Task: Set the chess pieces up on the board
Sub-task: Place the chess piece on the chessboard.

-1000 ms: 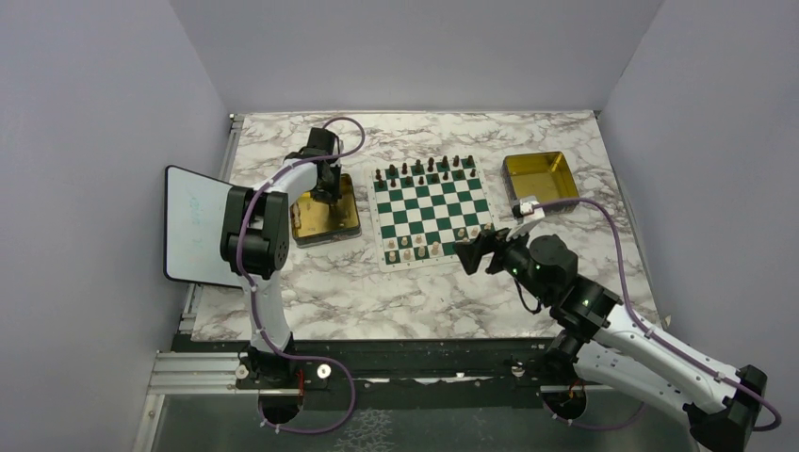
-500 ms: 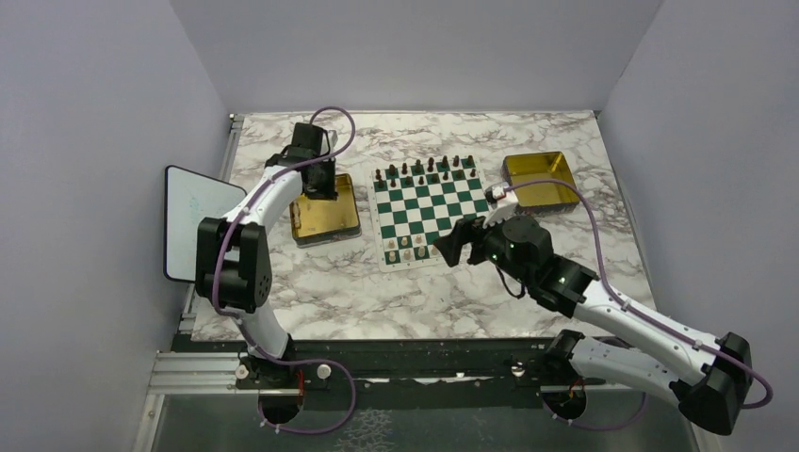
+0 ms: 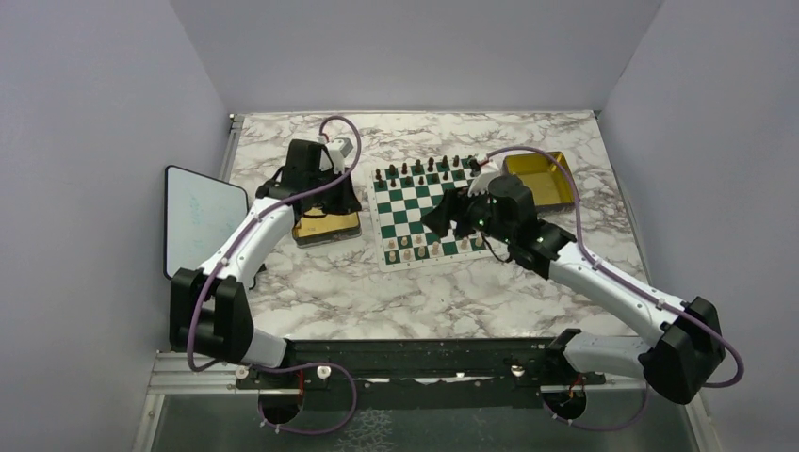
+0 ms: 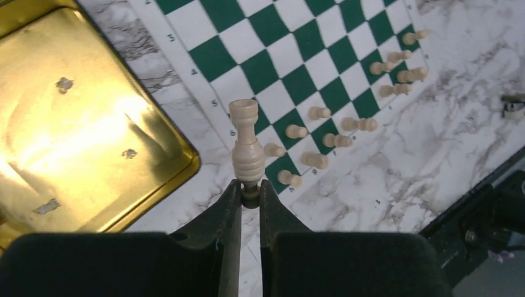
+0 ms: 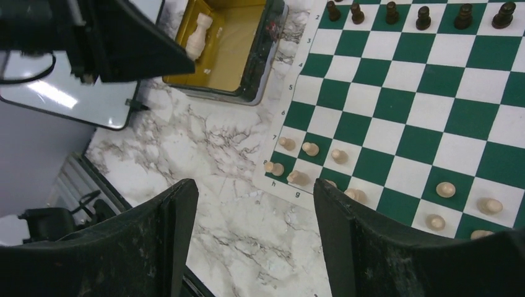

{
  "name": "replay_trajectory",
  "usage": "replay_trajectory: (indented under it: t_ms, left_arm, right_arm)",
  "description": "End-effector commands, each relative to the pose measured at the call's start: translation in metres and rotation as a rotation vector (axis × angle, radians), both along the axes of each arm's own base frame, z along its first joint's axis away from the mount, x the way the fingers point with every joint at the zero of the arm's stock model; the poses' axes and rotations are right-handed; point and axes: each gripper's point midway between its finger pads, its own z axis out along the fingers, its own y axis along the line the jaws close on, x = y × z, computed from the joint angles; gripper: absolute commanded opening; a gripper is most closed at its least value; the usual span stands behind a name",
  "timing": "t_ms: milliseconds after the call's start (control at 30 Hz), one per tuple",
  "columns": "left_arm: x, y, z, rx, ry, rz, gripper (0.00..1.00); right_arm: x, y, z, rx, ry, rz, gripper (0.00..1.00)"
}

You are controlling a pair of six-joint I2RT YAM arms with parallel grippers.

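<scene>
- My left arm [image 3: 247, 237] has its elbow folded out to the near left, and the forearm stretches toward the far side.
- My left gripper [image 4: 250, 190] points diagonally down. Its fingers [image 4: 226, 210] are nearly together, pinching a cream chess piece [image 4: 246, 145] by its base, and the rest of it juts out past the tips.
- My right arm [image 3: 603, 282] has its elbow swung out to the near right, with the forearm reaching far and left toward the middle.
- My right gripper [image 5: 254, 247] hangs with its jaws spread wide and nothing between them.
</scene>
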Motion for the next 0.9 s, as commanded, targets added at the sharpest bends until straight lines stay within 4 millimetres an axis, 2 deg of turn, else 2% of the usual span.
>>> replay_trajectory:
  t_ms: [0,167,267,333,400,600,867]
  left_arm:
    - [-0.022,-0.040,0.042,-0.102,-0.187,-0.183,0.04]
    - [-0.057,-0.078,0.038,-0.081,-0.257,-0.379,0.04]
    - [-0.072,-0.092,0.035,-0.076,-0.268,-0.454,0.04]
    - [-0.079,-0.099,0.034,-0.079,-0.269,-0.488,0.04]
    - [-0.085,-0.102,0.031,-0.069,-0.290,-0.534,0.04]
    - [-0.098,-0.108,0.027,-0.092,-0.309,-0.603,0.04]
    - [-0.110,-0.117,0.024,-0.112,-0.318,-0.671,0.04]
  right_arm:
    - [0.010,0.006,0.026,0.152,0.072,0.118,0.69]
    - [0.014,0.003,0.022,0.182,0.174,0.226,0.49]
    - [0.011,0.011,0.022,0.190,0.211,0.280,0.45]
    - [0.008,0.016,0.022,0.209,0.242,0.319,0.46]
    - [0.006,0.021,0.018,0.221,0.283,0.342,0.51]
    - [-0.003,0.027,0.001,0.232,0.379,0.402,0.57]
    - [-0.008,0.032,-0.009,0.243,0.446,0.453,0.57]
